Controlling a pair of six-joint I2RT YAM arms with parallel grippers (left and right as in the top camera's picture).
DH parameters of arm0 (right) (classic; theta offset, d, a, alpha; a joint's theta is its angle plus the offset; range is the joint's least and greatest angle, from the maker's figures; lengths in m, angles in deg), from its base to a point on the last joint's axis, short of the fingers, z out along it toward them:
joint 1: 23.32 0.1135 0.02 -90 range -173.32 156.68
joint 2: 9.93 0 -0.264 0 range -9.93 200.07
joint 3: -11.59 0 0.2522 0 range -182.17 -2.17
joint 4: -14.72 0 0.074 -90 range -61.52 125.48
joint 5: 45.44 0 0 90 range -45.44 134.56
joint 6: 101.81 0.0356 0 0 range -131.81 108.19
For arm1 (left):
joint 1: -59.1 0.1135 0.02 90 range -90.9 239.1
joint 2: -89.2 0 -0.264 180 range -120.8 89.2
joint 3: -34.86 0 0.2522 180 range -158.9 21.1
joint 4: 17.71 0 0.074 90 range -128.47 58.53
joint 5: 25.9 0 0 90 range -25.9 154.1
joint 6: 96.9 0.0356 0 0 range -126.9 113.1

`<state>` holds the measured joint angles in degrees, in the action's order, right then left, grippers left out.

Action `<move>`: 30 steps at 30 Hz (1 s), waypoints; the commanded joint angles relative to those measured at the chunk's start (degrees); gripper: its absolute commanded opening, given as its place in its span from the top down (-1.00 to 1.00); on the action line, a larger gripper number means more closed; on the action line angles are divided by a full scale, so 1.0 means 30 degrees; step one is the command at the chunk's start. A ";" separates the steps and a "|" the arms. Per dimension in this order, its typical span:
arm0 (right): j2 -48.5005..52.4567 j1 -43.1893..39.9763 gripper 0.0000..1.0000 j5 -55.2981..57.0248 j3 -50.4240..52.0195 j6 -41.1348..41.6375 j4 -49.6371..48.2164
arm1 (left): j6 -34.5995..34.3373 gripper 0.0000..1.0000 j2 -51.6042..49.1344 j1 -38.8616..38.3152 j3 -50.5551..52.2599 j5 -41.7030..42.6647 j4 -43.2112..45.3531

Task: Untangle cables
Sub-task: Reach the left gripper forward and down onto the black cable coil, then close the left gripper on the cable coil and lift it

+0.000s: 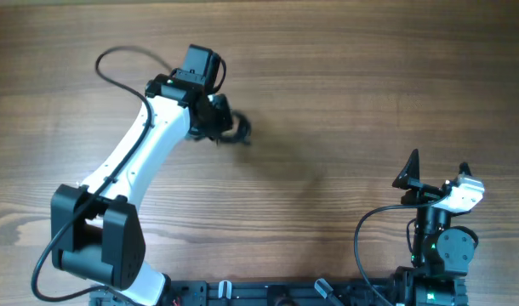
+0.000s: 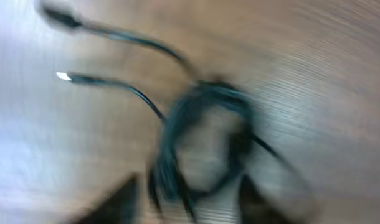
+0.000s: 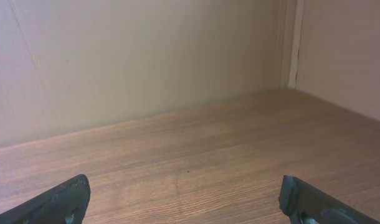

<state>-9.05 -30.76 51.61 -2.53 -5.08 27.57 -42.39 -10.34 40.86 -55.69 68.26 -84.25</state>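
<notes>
The cables [image 2: 171, 134] form a small dark bundle [image 1: 242, 133] in the air above the wooden table, just right of my left gripper [image 1: 228, 126]. The left wrist view is badly blurred. It shows a black loop with two loose ends running up left, one tipped with a silvery plug [image 2: 63, 76]. My left gripper [image 2: 190, 204] hovers over the loop's near side with its dark fingers [image 2: 115, 202] apart, so it reads as open; strands pass between them. My right gripper [image 1: 438, 170] stands far off at the right, wide open [image 3: 184, 205] and empty.
A thicker black cable [image 1: 115, 59] loops from the left arm near the back left. The arm bases and a rail [image 1: 242, 293] line the front edge. A pale wall [image 3: 146, 62] rises beyond the table in the right wrist view.
</notes>
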 commanded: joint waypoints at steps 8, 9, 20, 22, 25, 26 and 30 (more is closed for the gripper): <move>-0.0153 -0.0051 -1.00 -0.0255 0.0022 -0.0233 -0.0036 | -0.2106 -0.28 -0.0219 -0.0284 0.0583 -0.2914 -0.0532; -0.0153 -0.0051 -1.00 -0.0255 0.0022 -0.0233 -0.0036 | -0.1552 -0.23 -0.0219 -0.0299 0.0765 -0.2914 -0.0379; -0.0153 -0.0051 -0.99 -0.0255 0.0022 -0.0233 -0.0036 | -0.5625 -0.52 -0.0219 -0.0168 0.4648 -0.3825 0.5231; -0.0153 -0.0051 -0.99 -0.0255 0.0022 -0.0233 -0.0036 | -0.8160 -0.52 -0.0219 -0.0168 0.4656 -0.5457 0.5683; -0.0153 -0.0051 -0.99 -0.0255 0.0022 -0.0233 -0.0036 | -1.1657 -0.47 -0.0364 -0.0168 0.4656 -0.5916 0.6091; -0.0153 -0.0051 -0.99 -0.0255 0.0022 -0.0226 -0.0036 | -1.2371 -0.42 -0.0561 -0.0168 0.4656 -0.5909 0.6484; -0.0153 -0.0051 -0.99 -0.0255 0.0022 -0.0233 -0.0036 | -1.4498 -0.35 -0.2076 -0.0175 0.4656 -0.4714 0.7563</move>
<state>-9.05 -30.76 51.61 -2.53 -5.08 27.60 -77.97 -12.49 40.07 -42.03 52.85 -62.59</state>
